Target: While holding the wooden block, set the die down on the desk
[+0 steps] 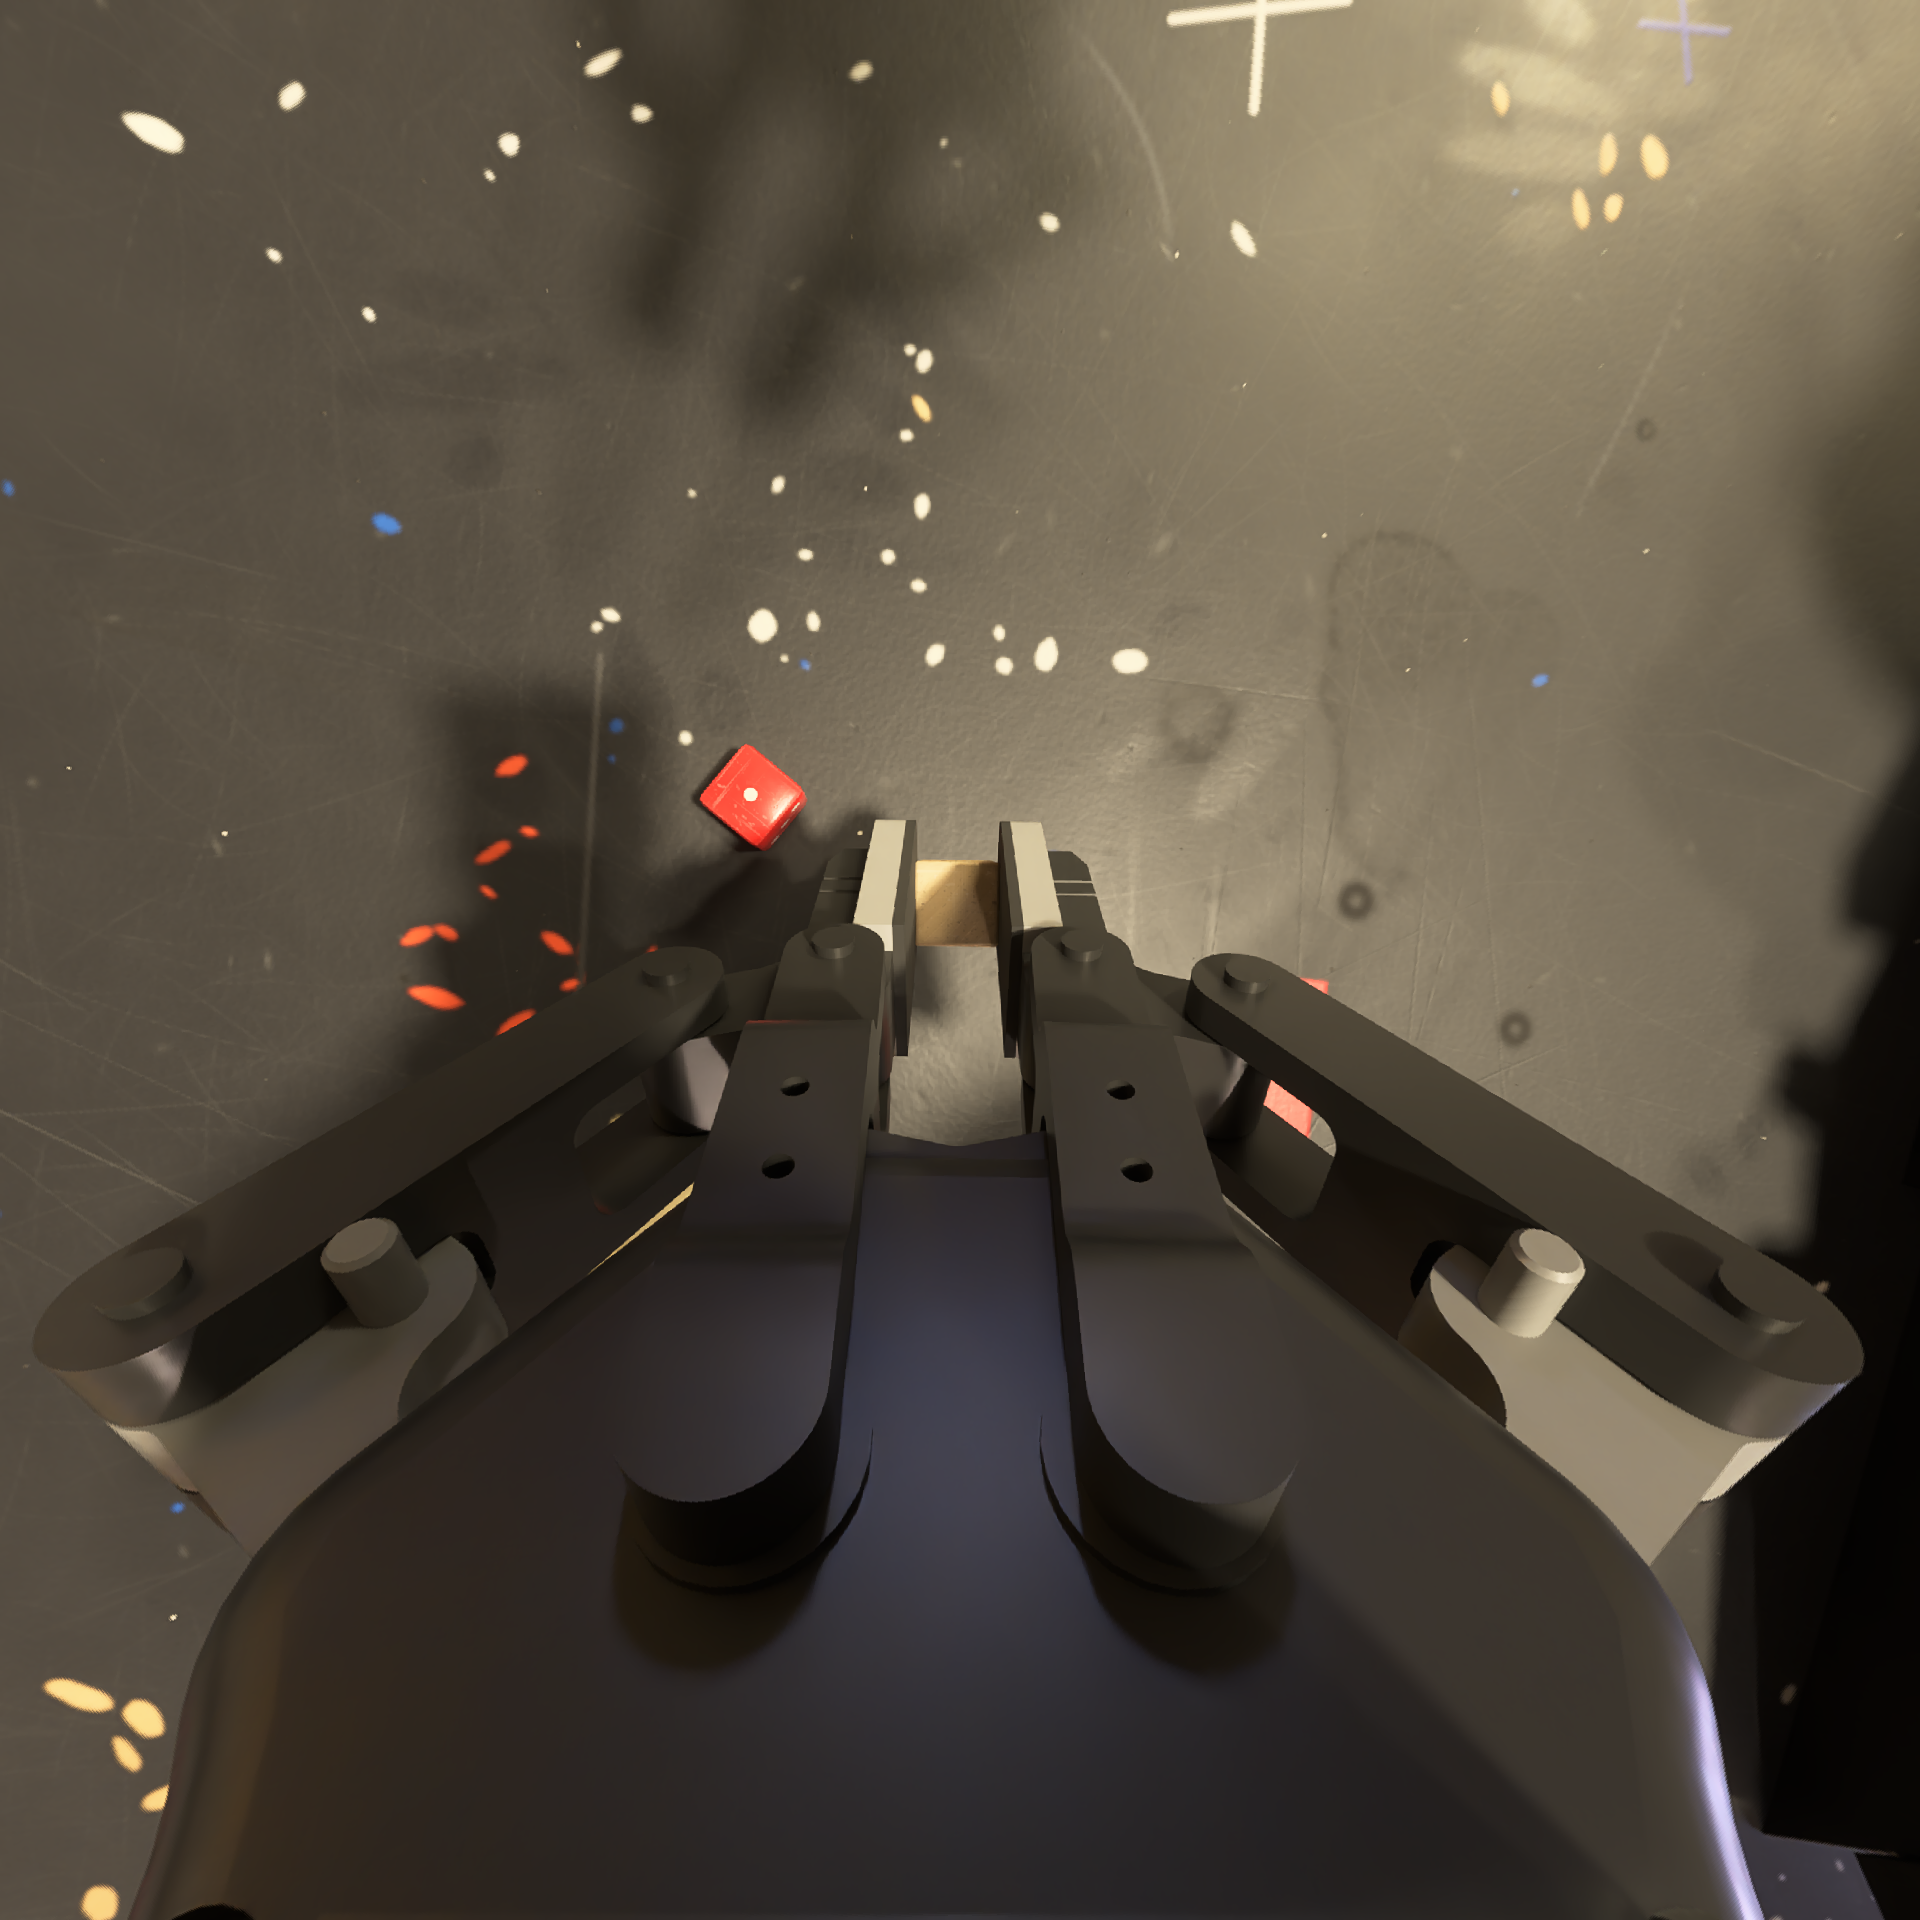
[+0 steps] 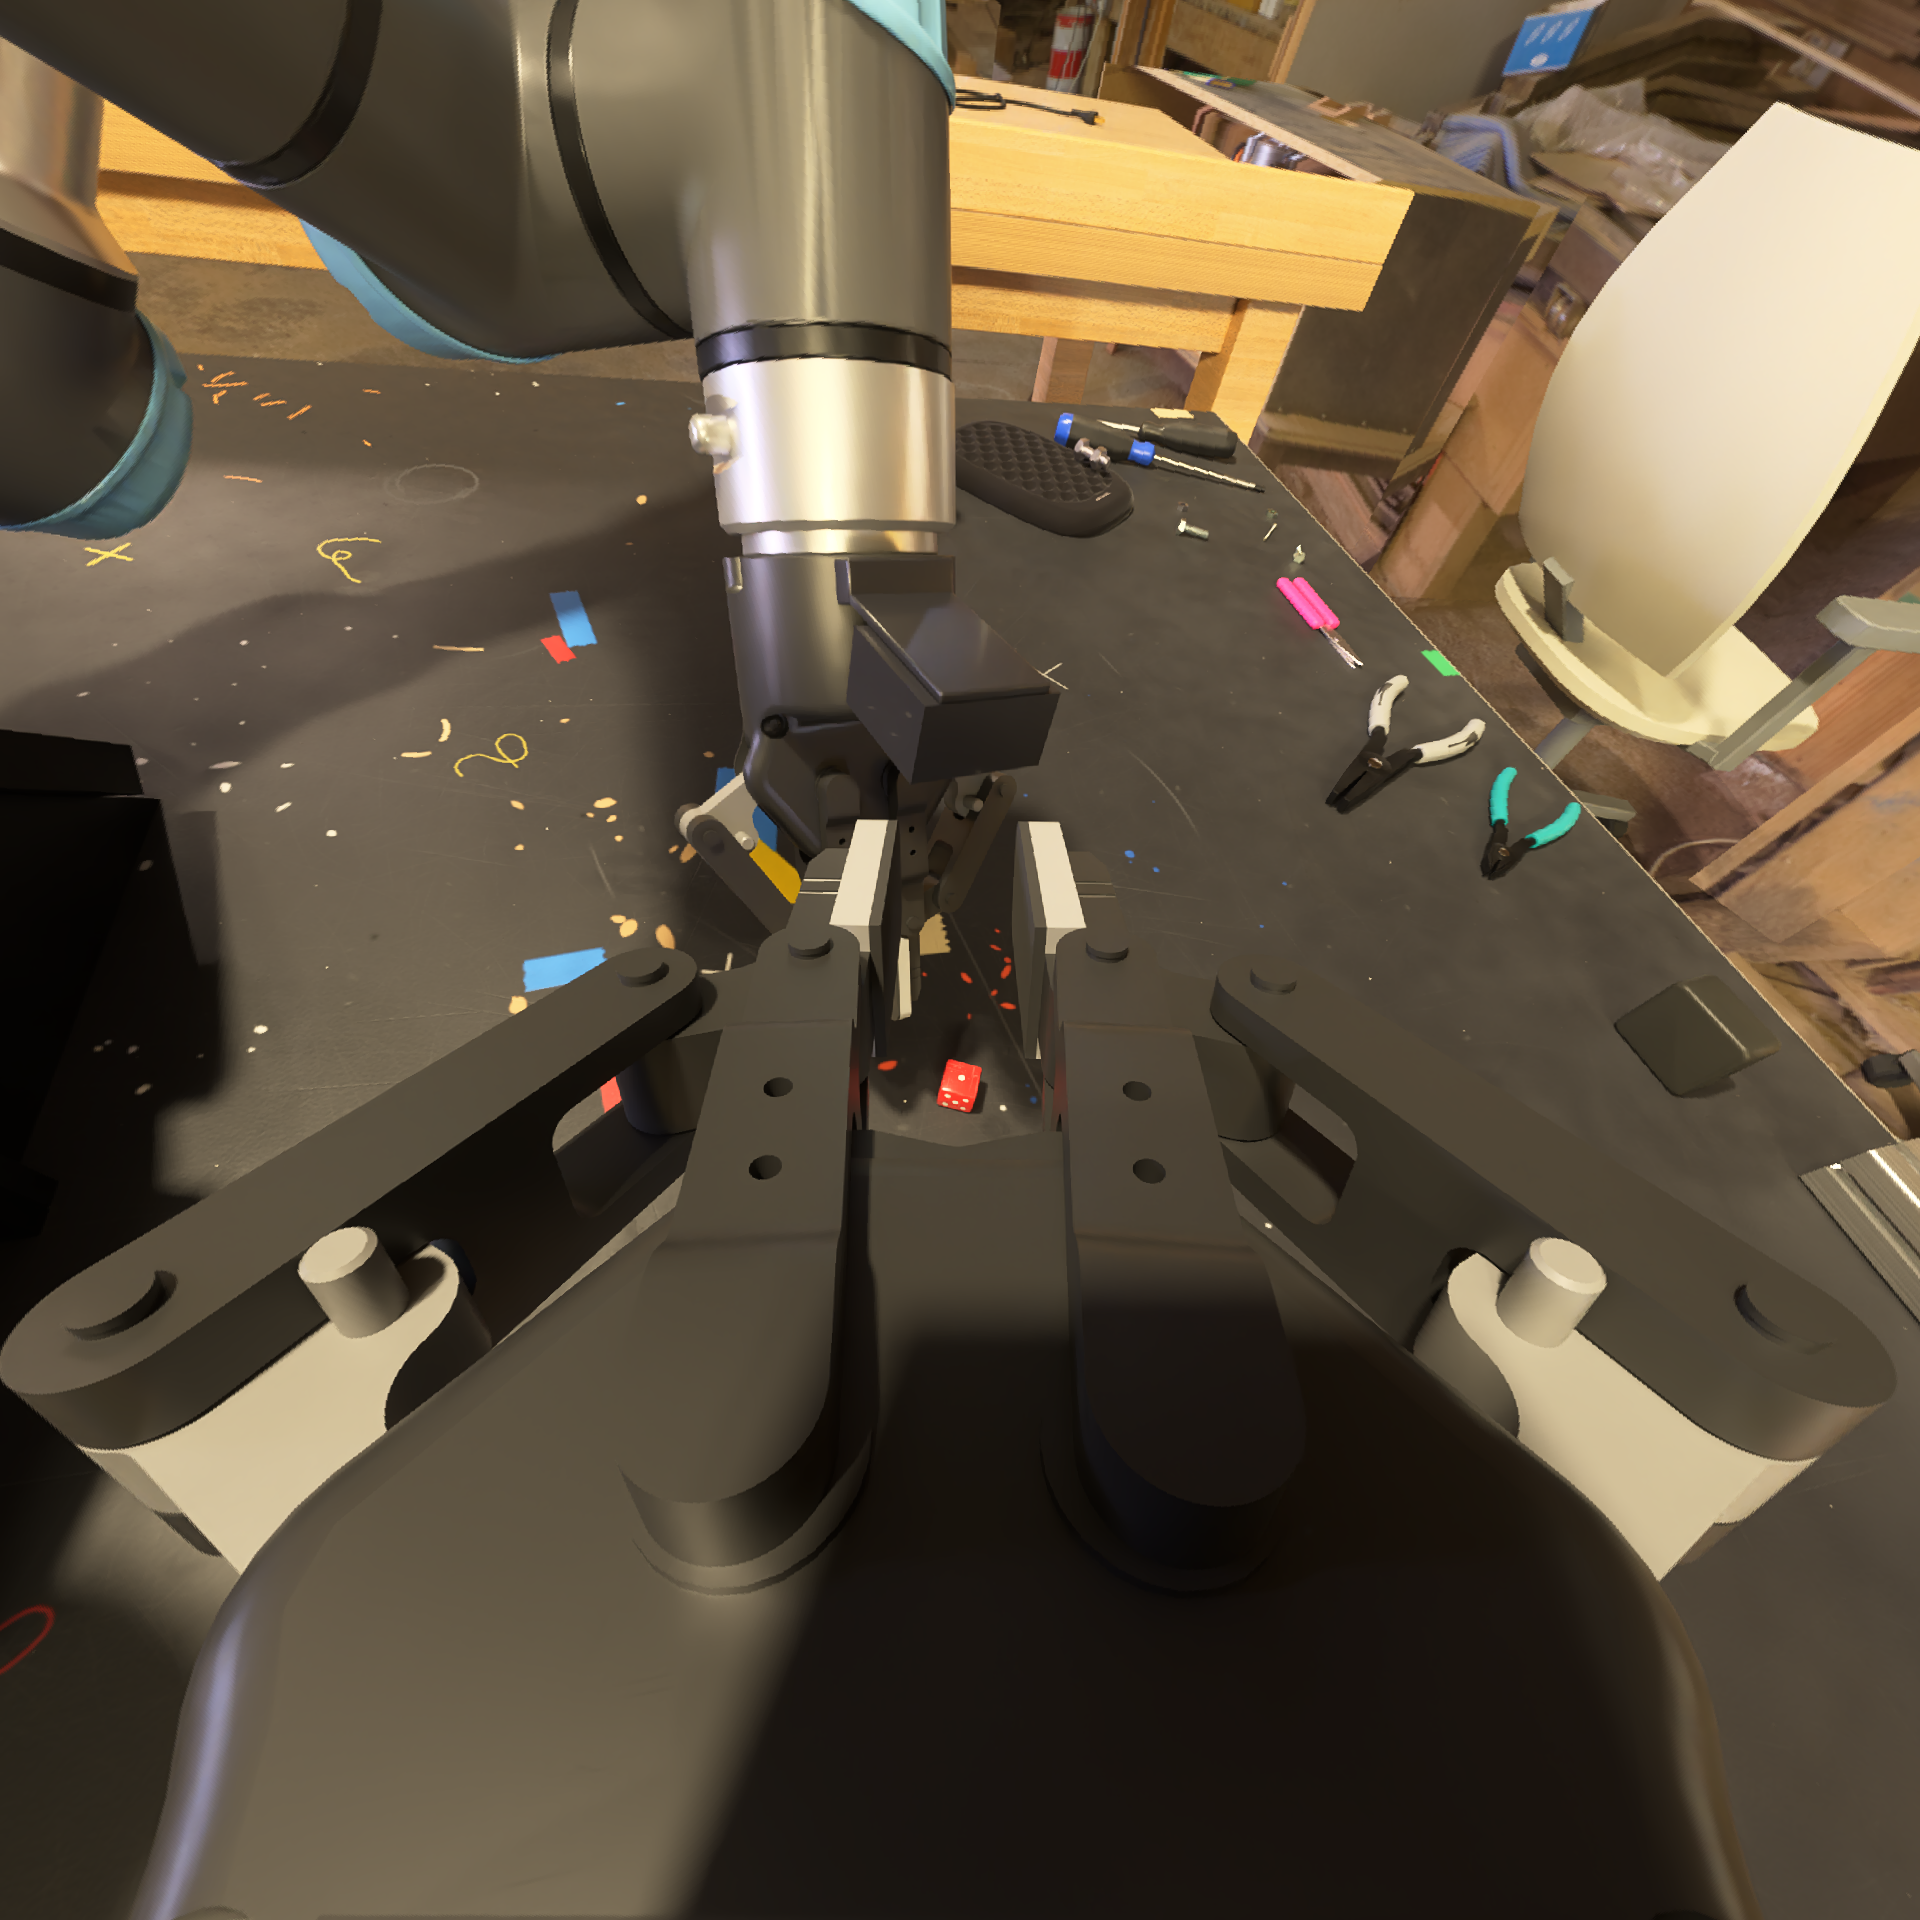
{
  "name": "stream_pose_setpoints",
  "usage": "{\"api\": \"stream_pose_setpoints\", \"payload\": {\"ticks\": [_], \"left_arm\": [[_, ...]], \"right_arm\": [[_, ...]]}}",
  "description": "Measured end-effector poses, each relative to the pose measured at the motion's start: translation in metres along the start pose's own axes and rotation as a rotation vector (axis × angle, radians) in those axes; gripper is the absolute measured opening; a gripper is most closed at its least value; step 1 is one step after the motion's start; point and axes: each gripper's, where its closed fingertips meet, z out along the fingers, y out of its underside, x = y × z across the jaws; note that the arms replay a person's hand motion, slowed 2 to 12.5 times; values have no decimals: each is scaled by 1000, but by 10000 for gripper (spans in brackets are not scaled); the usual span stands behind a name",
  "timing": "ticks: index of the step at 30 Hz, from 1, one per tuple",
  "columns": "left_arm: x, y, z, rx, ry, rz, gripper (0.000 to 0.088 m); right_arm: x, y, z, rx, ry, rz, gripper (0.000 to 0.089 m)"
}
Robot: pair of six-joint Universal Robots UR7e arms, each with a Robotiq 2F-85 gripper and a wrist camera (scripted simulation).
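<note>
Left gripper (image 1: 957,868) pads clamp a small pale wooden block (image 1: 953,902) above the dark speckled desk (image 1: 1351,520). Small red die (image 2: 958,1085) lies on the desk, free, below the right gripper (image 2: 958,873), whose fingers are parted and empty.

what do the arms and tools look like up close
Both tools, left and right, share one design: dark grey linkage bars with round pivot pins, pale grey knuckle housings and light grey flat pads. The left arm is a thick grey tube with black seam rings, teal joint caps and a polished silver wrist collar.
</note>
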Motion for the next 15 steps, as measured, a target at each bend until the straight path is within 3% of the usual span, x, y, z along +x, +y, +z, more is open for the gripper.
{"api": "stream_pose_setpoints", "payload": {"ticks": [15], "left_arm": [[0, 9, 19, -84, -32, 45, 139]], "right_arm": [[-2, 3, -1, -25, 6, -12, 202]]}}
